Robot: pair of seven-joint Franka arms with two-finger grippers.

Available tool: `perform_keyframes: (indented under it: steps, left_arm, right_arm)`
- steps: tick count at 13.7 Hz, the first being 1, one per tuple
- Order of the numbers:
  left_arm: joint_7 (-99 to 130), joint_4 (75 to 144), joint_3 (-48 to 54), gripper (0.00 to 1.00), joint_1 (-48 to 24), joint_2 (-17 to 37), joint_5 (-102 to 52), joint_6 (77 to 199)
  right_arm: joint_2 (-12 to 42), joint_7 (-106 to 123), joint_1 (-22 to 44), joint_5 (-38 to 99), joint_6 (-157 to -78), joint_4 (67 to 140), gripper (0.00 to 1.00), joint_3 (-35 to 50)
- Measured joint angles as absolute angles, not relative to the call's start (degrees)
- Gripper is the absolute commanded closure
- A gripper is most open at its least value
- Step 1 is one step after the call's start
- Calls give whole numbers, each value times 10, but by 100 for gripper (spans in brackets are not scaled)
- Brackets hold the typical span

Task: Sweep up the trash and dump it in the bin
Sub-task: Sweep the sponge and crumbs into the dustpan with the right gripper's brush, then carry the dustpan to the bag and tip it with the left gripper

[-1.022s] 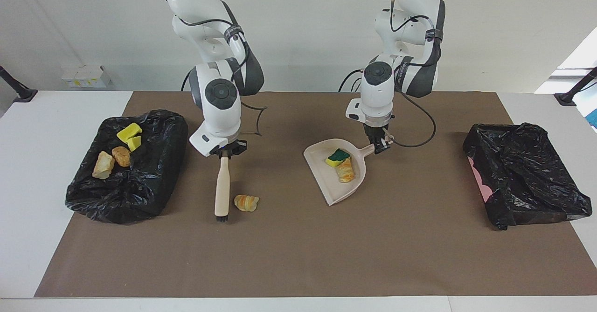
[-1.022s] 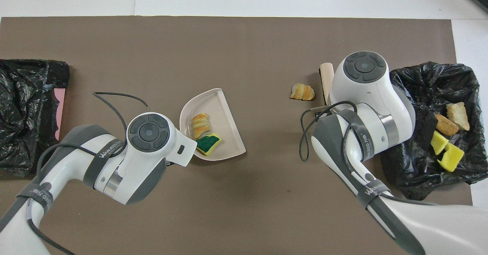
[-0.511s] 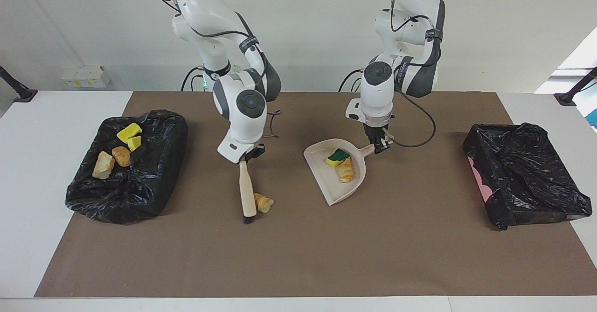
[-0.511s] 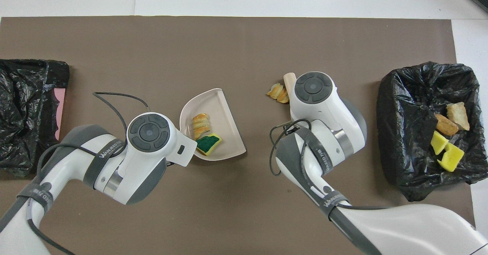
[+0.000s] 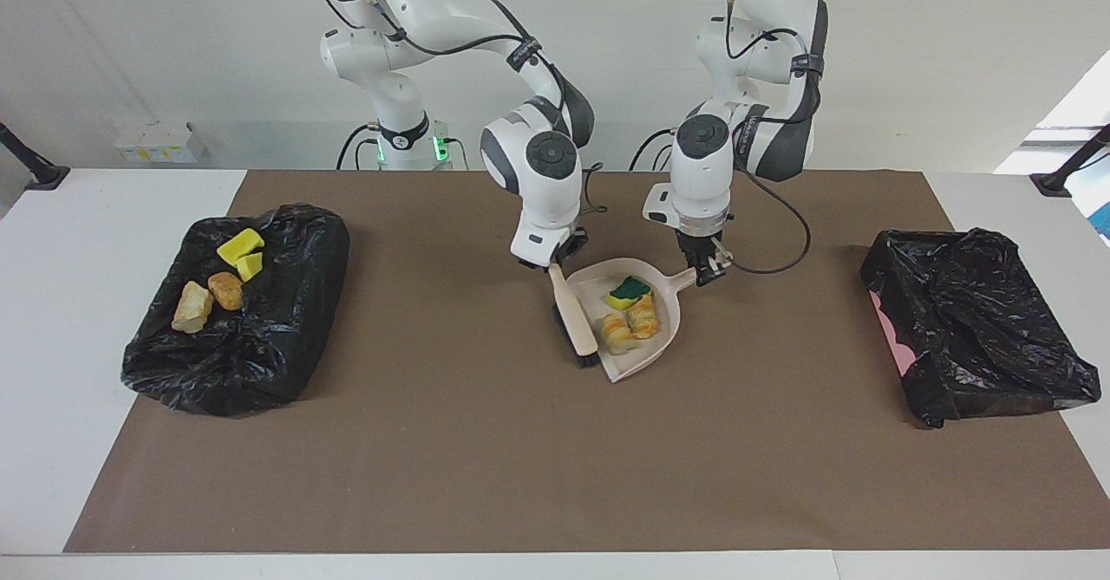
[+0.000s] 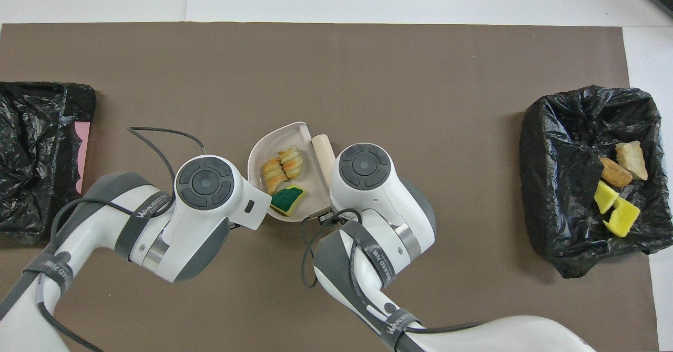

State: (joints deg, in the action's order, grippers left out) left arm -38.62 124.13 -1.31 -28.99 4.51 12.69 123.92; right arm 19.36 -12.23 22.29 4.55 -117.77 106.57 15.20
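facing view, mid-frame: right gripper (image 5: pixel 555 261) clenched on the brush (image 5: pixel 573 313), swung in from the centre-left against the dustpan (image 5: pixel 646 359) mouth. third lump (image 5: pixel 614 330) now in the pan; left gripper (image 5: pixel 707 268) clamped on its handle. table swept, dumping next.

Two tan-orange croissant lumps (image 5: pixel 630 323) and green-topped yellow sponge (image 5: pixel 629 292) in beige dustpan (image 5: pixel 646 355); four yellow and tan bits (image 5: pixel 217 281) in black-lined bin (image 5: pixel 286 337).

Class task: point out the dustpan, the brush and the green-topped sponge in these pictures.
dustpan (image 5: pixel 663 337): facing view, bare rim of its scoop.
brush (image 5: pixel 571 313): facing view, middle of its beige handle.
green-topped sponge (image 5: pixel 630 290): facing view, its green top.
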Motion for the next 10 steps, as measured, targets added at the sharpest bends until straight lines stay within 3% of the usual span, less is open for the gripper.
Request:
perform_keyframes:
  steps: [5,10]
  left_arm:
    - [-395,1241,-14,100,-289,45,127,1240]
    - [-519,1237,-21,100,-259,44,129,1240]
  right_arm:
    - [191,-60,211,79,-1161,1063,100,155]
    - [161,-87,165,77,-1095,1049,100,152]
